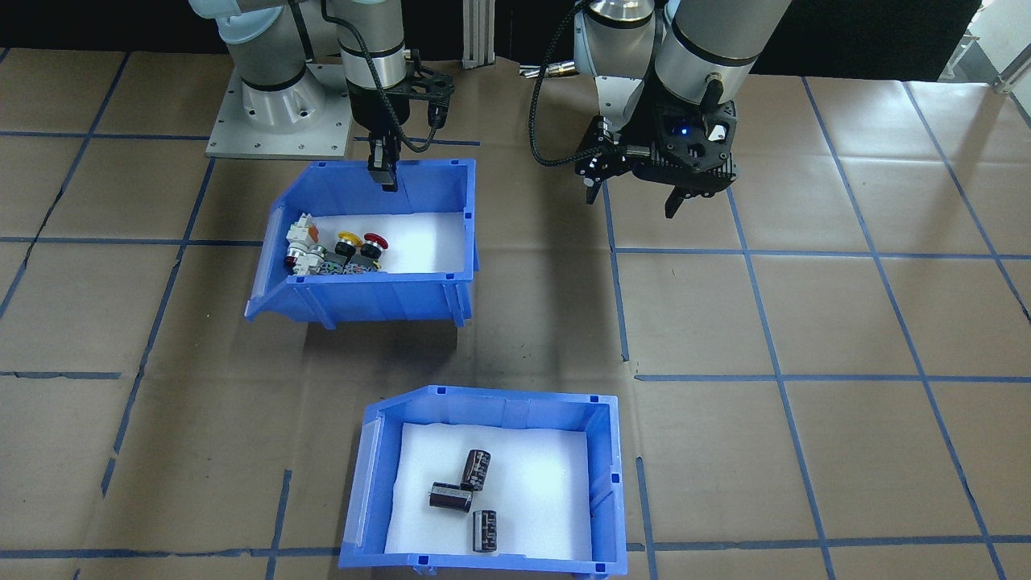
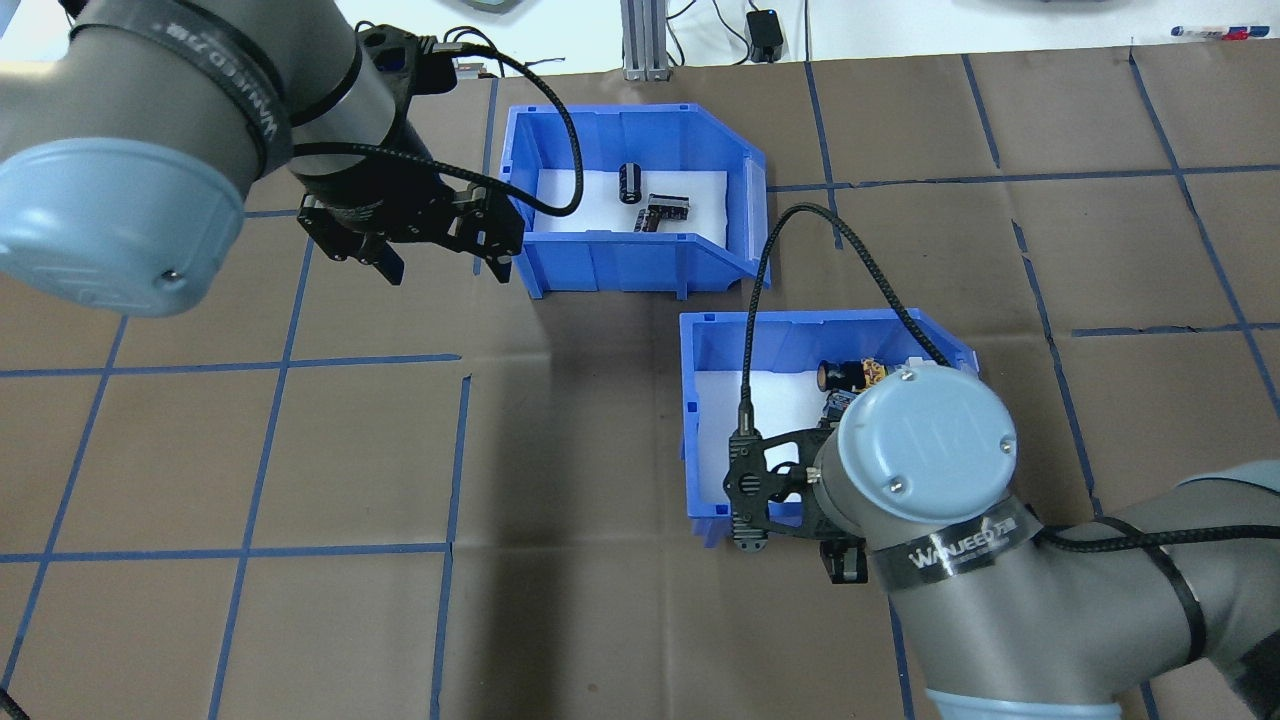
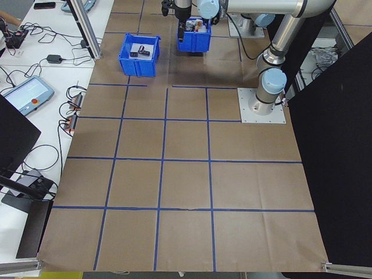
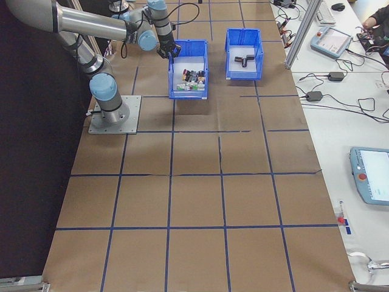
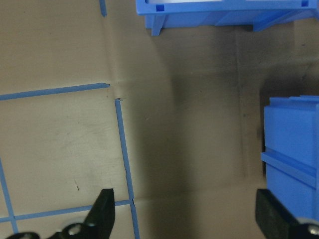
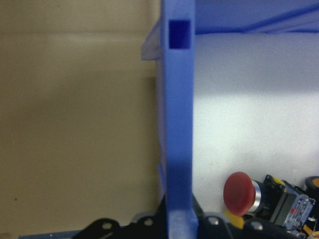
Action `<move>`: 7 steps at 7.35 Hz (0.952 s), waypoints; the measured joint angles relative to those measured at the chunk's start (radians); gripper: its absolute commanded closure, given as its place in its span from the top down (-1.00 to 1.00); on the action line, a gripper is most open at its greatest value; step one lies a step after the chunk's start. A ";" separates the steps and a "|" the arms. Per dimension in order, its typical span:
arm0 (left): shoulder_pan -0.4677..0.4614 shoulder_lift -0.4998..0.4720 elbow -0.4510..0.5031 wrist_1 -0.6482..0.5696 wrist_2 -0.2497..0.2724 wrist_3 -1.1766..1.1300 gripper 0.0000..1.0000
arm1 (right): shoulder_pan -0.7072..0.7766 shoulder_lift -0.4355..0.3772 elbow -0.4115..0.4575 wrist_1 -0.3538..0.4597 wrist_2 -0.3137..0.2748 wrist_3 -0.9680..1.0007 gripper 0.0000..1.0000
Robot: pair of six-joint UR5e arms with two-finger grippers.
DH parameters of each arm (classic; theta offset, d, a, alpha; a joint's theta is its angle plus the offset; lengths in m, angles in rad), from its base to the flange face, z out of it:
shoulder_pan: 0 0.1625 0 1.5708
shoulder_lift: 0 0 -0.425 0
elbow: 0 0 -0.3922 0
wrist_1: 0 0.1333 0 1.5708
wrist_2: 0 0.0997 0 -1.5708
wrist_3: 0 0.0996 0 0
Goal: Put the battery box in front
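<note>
The battery box (image 1: 600, 475), a blue bin with a white liner and three black cylinders (image 1: 467, 495), stands on the table at the side far from the robot's base; it also shows in the overhead view (image 2: 620, 262). My left gripper (image 1: 632, 200) hangs open over bare table, beside the switch bin, with nothing between its fingers (image 5: 104, 209). My right gripper (image 1: 387, 173) is shut on the robot-side wall (image 6: 178, 149) of the other blue bin (image 1: 362, 294), the one holding red- and yellow-capped switches (image 1: 354, 246).
The switch bin (image 2: 700, 420) sits nearer the robot than the battery box, offset toward my right arm. Brown paper with blue tape lines covers the table (image 1: 846, 362). The right arm's grey base plate (image 1: 274, 121) lies behind the switch bin. Side benches hold cables and pendants (image 3: 26, 96).
</note>
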 measured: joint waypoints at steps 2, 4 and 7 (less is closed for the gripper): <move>0.010 0.001 -0.012 0.006 0.001 0.002 0.99 | 0.086 0.077 -0.013 -0.078 -0.031 0.072 -0.99; 0.011 0.006 0.006 -0.002 0.027 -0.005 1.00 | 0.154 0.150 -0.040 -0.110 -0.049 0.135 -0.98; 0.015 0.039 0.016 -0.022 0.049 -0.045 1.00 | 0.190 0.216 -0.070 -0.119 -0.077 0.170 0.53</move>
